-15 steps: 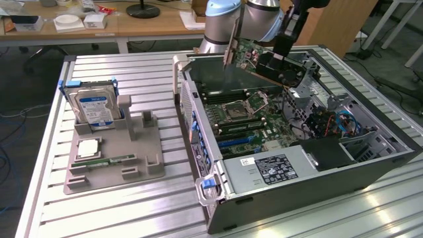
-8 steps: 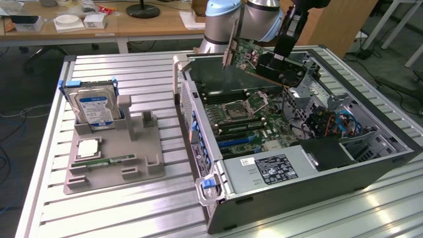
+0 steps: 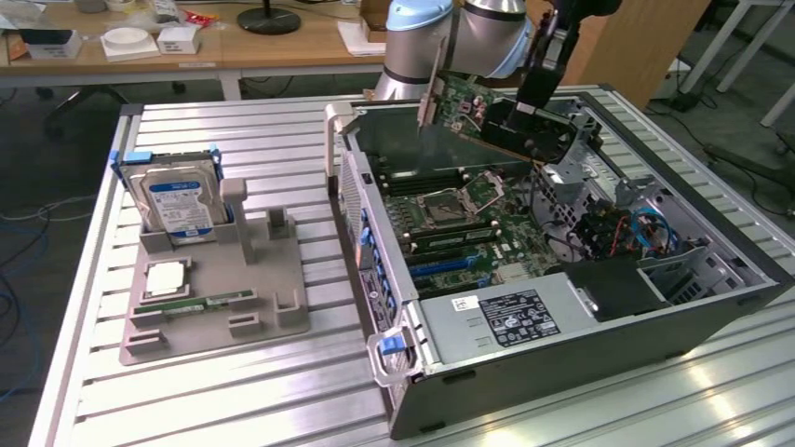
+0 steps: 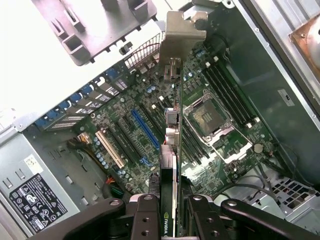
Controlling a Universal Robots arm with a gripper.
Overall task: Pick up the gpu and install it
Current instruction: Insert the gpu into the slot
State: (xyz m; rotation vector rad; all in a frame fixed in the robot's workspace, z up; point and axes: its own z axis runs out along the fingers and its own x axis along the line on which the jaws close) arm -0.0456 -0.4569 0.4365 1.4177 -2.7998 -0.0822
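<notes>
Wrist view: the gripper (image 4: 169,212) is clamped on the gpu (image 4: 170,150), which hangs on edge above the motherboard (image 4: 120,115) inside the open computer case (image 3: 584,345), probably to line up with the blue slot (image 4: 145,129)

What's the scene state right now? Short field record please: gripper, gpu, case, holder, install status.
gripper: the gripper is shut on the gpu, one finger on each face of the card
gpu: held in the air above the motherboard, in no slot
case: the computer case lies on its side, open, board exposed
holder: the gray holder sits at the exterior view's left, with the hard drive upright in it
install status: not yet seated
</notes>
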